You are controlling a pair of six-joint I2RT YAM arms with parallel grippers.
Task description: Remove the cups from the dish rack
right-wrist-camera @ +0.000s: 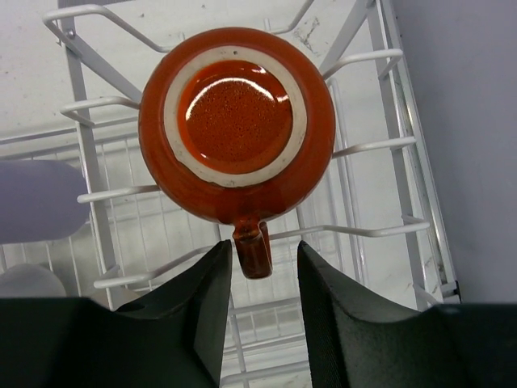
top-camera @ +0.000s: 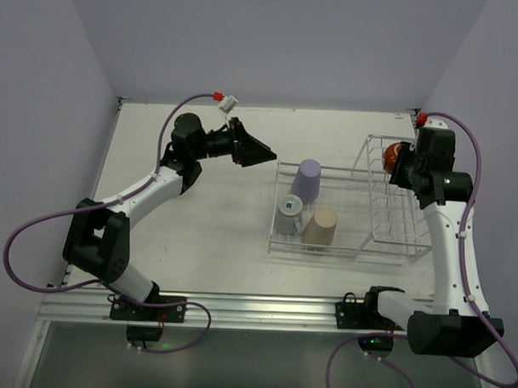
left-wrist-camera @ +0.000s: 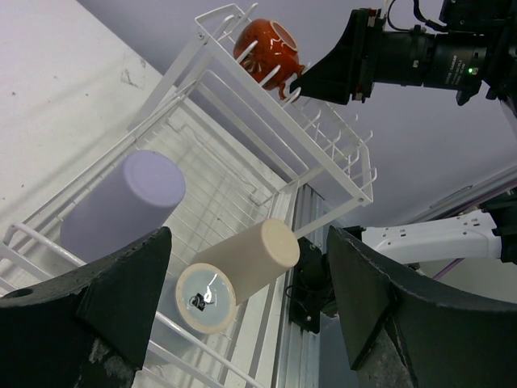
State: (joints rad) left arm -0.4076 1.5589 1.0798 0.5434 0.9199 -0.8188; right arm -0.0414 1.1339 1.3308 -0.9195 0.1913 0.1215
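The white wire dish rack (top-camera: 364, 244) has a low tray and a taller basket. In the tray stand the lavender tumbler (top-camera: 309, 177), the blue-grey cup (top-camera: 290, 210) and the beige tumbler (top-camera: 320, 228). All three show in the left wrist view: lavender (left-wrist-camera: 121, 206), beige (left-wrist-camera: 246, 259), blue-grey (left-wrist-camera: 206, 301). The orange-red mug (top-camera: 394, 153) rests on the basket's prongs. My right gripper (right-wrist-camera: 260, 250) is closing, its jaws either side of the mug's handle (right-wrist-camera: 253, 252), below the mug (right-wrist-camera: 234, 121). My left gripper (top-camera: 259, 151) is open and empty, left of the tray, pointing at the rack.
The rack's wire prongs (right-wrist-camera: 367, 145) surround the mug. The back wall and right wall stand close behind the basket. The metal rail (top-camera: 263, 312) runs along the table's near edge.
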